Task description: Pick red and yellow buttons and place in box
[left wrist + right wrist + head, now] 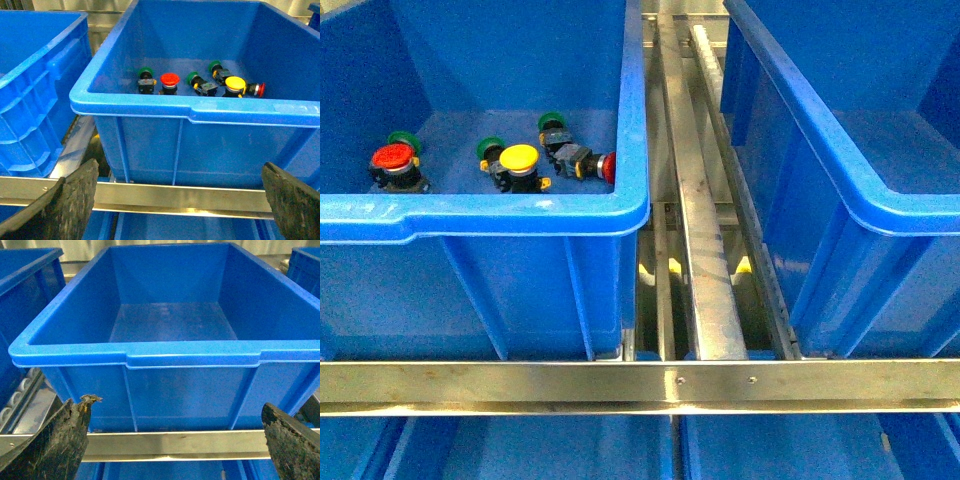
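Lighting: bright, even, from overhead; colours oversaturated, blue-tinted. Glare: steel rail (705,250), left bin rim (520,212). Shadows: soft, dark gap beneath rails. Focus: front view mildly soft; wrist views grainy.

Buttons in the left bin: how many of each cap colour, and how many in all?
Red buttons: 2
Yellow buttons: 1
Green buttons: 3
Total: 6
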